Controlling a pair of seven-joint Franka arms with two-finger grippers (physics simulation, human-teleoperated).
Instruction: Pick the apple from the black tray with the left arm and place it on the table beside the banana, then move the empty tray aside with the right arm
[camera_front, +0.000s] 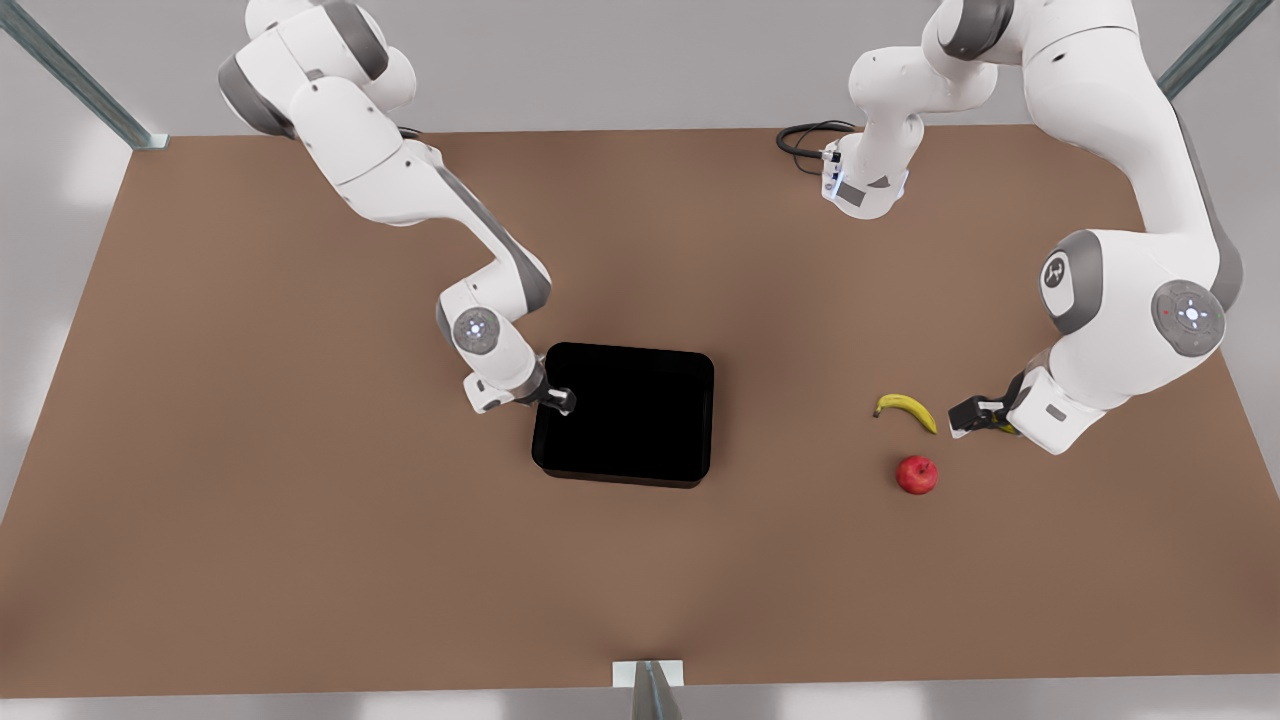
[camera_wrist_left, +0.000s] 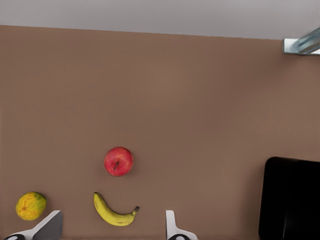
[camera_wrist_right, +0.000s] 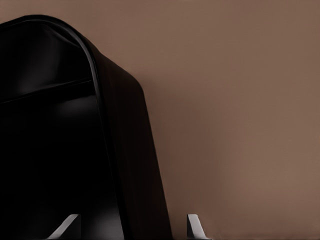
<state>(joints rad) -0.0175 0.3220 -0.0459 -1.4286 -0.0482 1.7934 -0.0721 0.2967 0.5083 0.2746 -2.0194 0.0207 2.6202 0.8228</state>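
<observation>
The black tray (camera_front: 630, 415) lies empty mid-table. My right gripper (camera_front: 557, 400) is at its edge on the front view's left, open, one finger on each side of the tray's rim (camera_wrist_right: 125, 150). The red apple (camera_front: 917, 474) rests on the brown table (camera_front: 300, 500) just in front of the banana (camera_front: 906, 408), a small gap between them. My left gripper (camera_front: 962, 415) hovers open and empty beside the banana's tip, on the front view's right. In the left wrist view the apple (camera_wrist_left: 118, 161) and banana (camera_wrist_left: 114, 212) lie beyond the spread fingers (camera_wrist_left: 50, 225), the tray (camera_wrist_left: 292, 200) off to one side.
A yellow-orange round fruit (camera_wrist_left: 31, 205) sits close to the left gripper, near the banana. A black cable (camera_front: 805, 140) is coiled at the table's far edge. Grey posts (camera_front: 80, 75) stand at the far corners and one (camera_front: 650, 690) at the front edge.
</observation>
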